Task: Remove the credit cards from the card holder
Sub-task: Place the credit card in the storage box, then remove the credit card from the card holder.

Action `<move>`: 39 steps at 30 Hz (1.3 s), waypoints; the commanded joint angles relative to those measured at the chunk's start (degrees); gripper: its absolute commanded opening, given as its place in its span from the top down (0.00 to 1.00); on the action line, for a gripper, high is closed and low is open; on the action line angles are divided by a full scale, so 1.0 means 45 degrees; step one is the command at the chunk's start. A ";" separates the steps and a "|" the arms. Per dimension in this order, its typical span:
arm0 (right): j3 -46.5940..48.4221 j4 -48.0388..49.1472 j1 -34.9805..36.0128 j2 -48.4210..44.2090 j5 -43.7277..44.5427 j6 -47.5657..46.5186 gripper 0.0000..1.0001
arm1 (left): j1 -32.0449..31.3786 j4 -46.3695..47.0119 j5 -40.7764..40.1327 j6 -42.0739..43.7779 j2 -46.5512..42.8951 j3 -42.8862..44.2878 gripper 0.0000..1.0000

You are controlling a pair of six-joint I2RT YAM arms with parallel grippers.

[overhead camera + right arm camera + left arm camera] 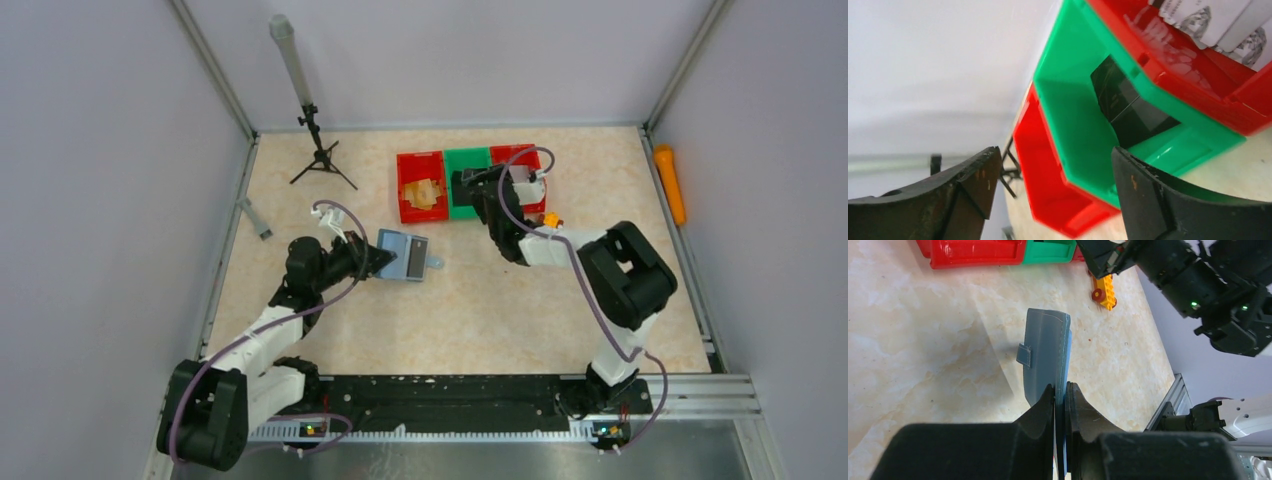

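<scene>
Beige marbled table (pixel 480 320), grey walls (pixel 100 150); left gripper (pixel 1062 390) tight on card holder (pixel 1048 350); right gripper (pixel 1054 152) wide by green bin (pixel 1073 115)

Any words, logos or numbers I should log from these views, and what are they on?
No text can be read.
White cards in the right red bin: small print, too blurred to read.
Dark card in the green bin: no legible marking.
Card holder: no writing shows.
</scene>
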 commanded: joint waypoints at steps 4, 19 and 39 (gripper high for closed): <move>-0.1603 -0.0052 0.0786 -0.3434 -0.2249 -0.7595 0.05 | 0.0016 0.1043 0.0332 -0.0260 -0.0164 0.0099 1.00; -0.3849 -0.2590 0.0873 -0.5975 -0.4837 -1.1472 0.04 | 0.0016 0.2249 0.0937 -0.0420 -0.0446 -0.0308 1.00; -0.7657 0.3653 0.0795 -0.7703 -0.9214 -1.1897 0.02 | -0.0004 0.4165 0.2179 -0.1202 0.0113 -0.0412 1.00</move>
